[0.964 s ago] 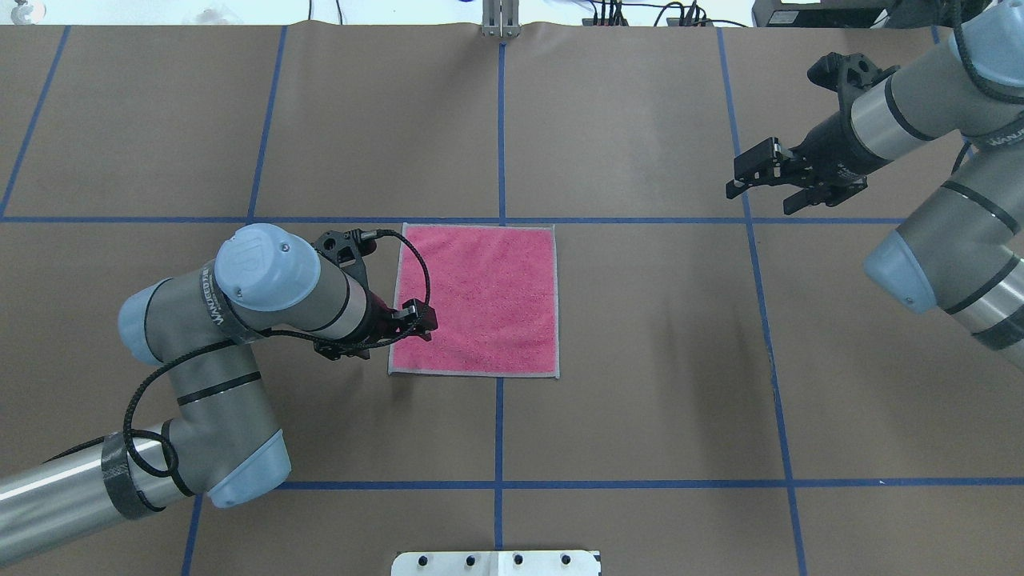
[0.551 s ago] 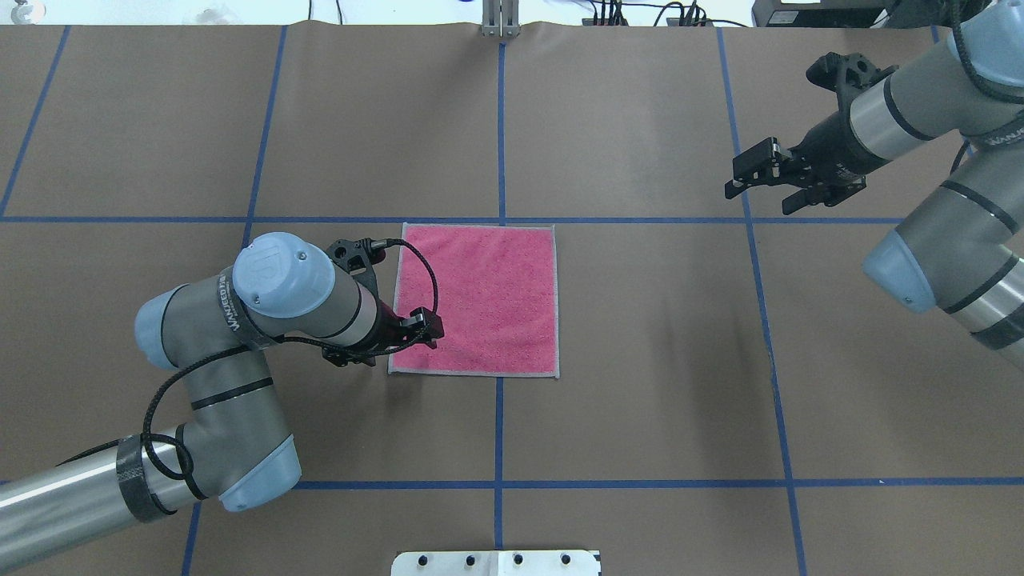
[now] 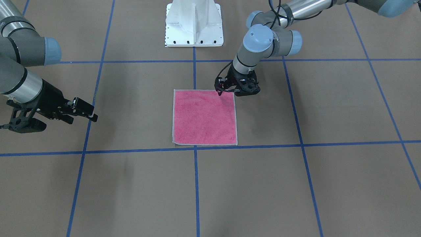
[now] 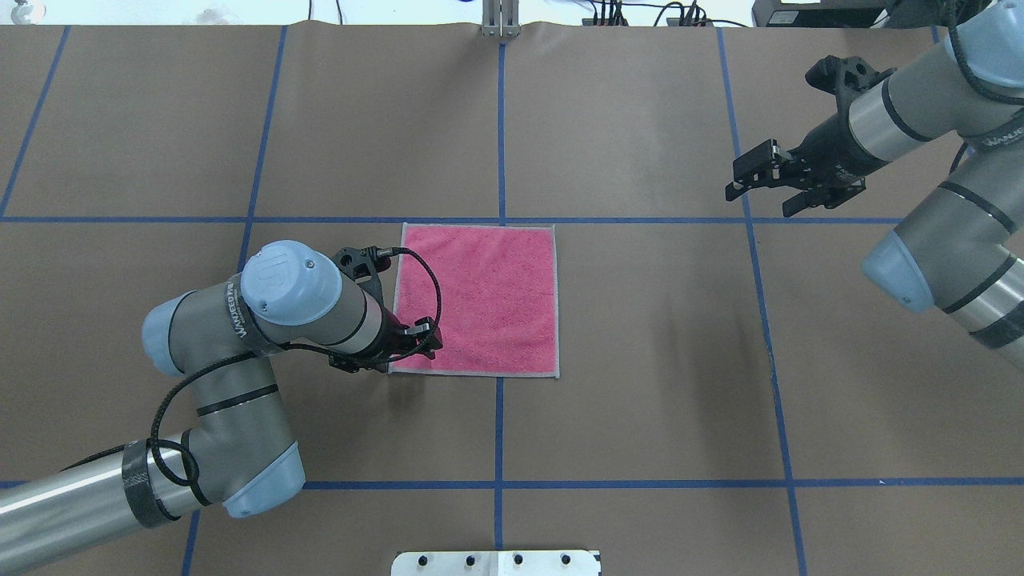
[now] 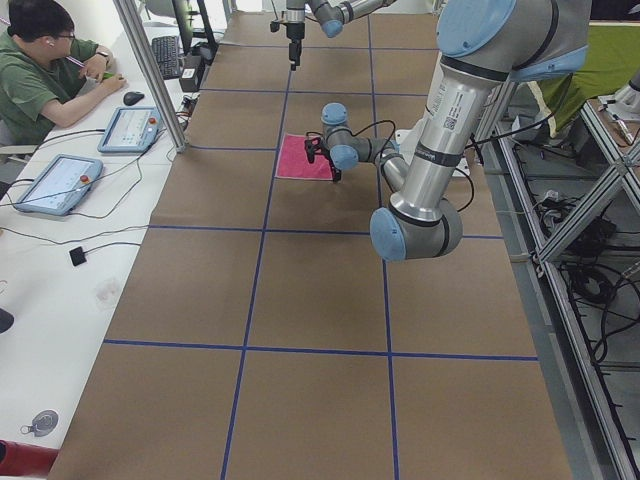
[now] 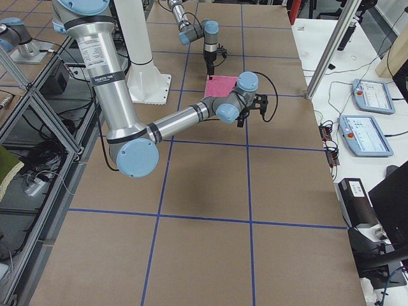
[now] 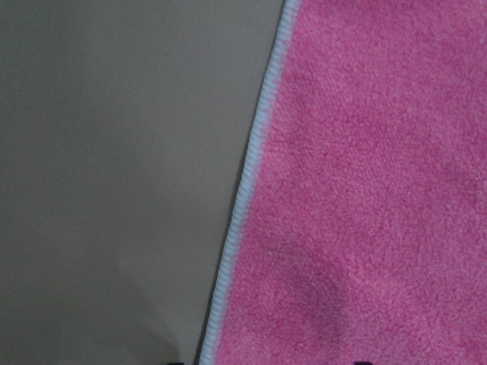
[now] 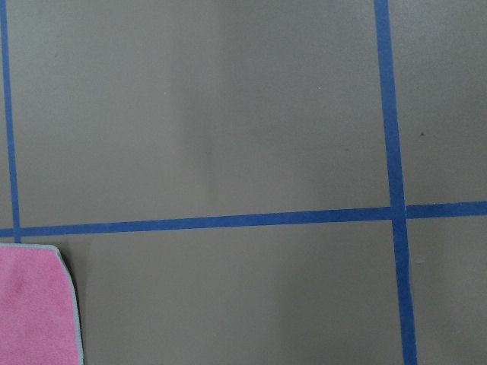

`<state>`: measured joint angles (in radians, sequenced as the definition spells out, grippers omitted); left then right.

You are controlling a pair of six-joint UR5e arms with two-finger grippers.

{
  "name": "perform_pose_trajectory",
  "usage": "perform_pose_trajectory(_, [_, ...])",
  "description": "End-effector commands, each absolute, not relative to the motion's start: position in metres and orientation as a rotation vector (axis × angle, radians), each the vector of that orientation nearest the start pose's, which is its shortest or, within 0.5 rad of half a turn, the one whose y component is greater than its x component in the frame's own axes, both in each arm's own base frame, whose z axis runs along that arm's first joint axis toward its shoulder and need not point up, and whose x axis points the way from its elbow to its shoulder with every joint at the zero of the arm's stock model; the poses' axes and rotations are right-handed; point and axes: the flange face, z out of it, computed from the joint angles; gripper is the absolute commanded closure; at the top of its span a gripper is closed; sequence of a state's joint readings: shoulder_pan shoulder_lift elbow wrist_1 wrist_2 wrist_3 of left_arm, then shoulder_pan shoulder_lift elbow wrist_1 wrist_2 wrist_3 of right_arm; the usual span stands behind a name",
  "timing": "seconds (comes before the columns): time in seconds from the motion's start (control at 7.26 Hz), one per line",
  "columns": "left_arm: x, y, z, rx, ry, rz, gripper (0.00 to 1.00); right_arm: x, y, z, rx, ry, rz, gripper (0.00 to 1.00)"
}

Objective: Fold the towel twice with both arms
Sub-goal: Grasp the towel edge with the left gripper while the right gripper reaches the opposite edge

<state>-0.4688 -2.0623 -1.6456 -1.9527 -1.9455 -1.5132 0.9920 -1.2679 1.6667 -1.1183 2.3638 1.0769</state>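
Although the towel (image 4: 480, 300) lay flat on the bench (image 4: 640, 400), pink face up and unfolded, the left pincer (image 4: 424, 344) stood parted at its robot-side left corner. The right pincer (image 4: 752, 180), likewise parted, hung well apart from the towel. Neither fold was yet made.

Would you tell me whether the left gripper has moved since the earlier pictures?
Yes: the left gripper has moved along the towel's left edge toward its near corner.
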Motion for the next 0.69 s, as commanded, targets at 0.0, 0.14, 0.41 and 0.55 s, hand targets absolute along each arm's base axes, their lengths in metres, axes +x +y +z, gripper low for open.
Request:
perform_pose_trajectory(0.0, [0.5497,-0.3862,0.3001,-0.091,0.995,-0.196,0.27,-0.2793,-0.5419,0.3877,-0.004,-1.09,0.112,0.0])
perform_pose_trajectory(0.14, [0.55,-0.3863,0.3007,-0.091,0.993,-0.196,0.27,-0.2795,-0.5422,0.3868,-0.003,-1.091,0.111,0.0])
perform_pose_trajectory(0.41, [0.5497,-0.3862,0.3001,-0.094,0.995,-0.201,0.48,-0.2793,-0.542,0.3861,-0.002,-1.092,0.11,0.0])
perform_pose_trajectory(0.55, [0.5497,-0.3862,0.3,-0.097,0.995,-0.207,0.65,-0.2792,-0.5415,0.3869,-0.004,-1.092,0.11,0.0])
